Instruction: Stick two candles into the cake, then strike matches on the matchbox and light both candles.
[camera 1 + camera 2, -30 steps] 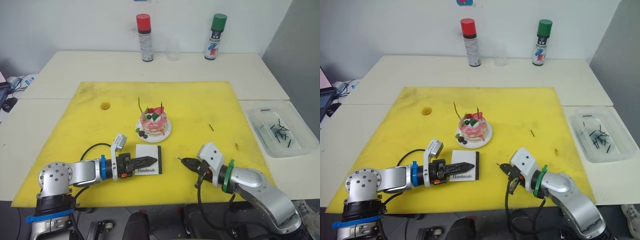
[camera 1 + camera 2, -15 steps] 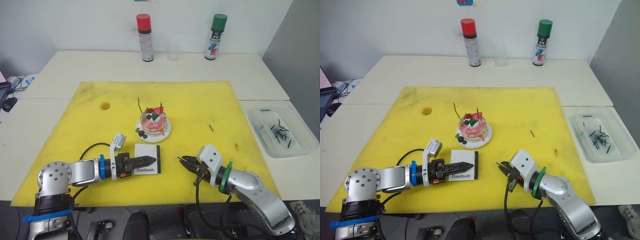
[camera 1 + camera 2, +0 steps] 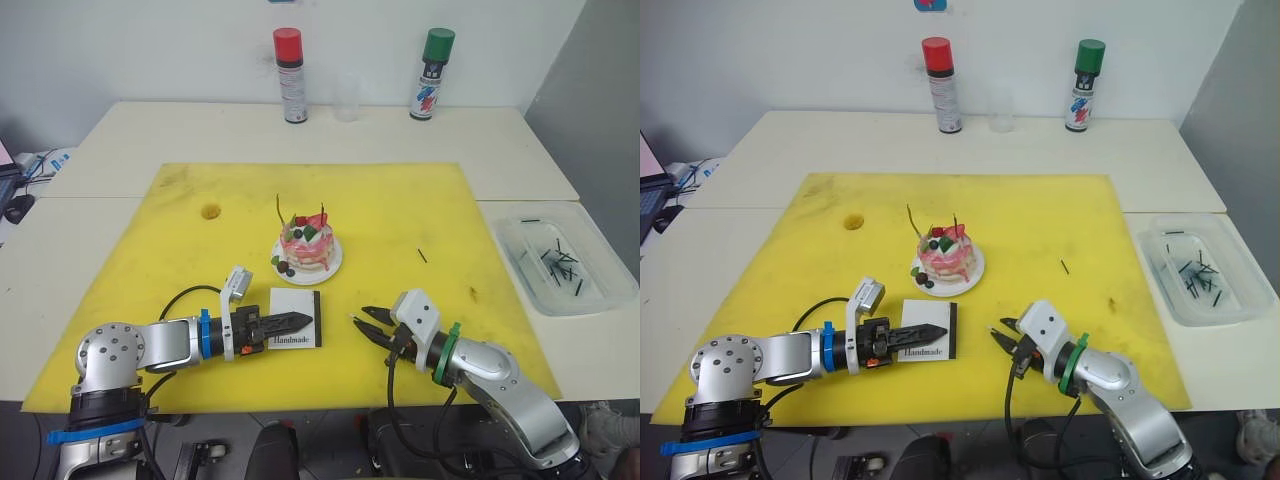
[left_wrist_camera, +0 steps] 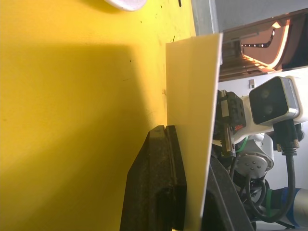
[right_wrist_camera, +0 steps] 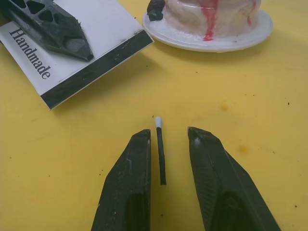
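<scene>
Yellow mat [image 3: 400,210] carries the work. Since a second ago the right gripper [image 5: 166,139] has advanced toward the matchbox [image 3: 297,317] and parted its fingers; a white-tipped match [image 5: 160,151] now lies between them, apparently released or not yet pinched, so striking looks pending. Left gripper [image 3: 300,322] is clamped on the matchbox. Both candles [image 3: 279,211] stand in the cake [image 3: 307,249]. A clear tray [image 3: 560,262] off the mat holds spare matches.

Matt yellow mat [image 3: 400,200], glossy white plate [image 5: 211,41], matt paper matchbox [image 3: 297,316]
</scene>
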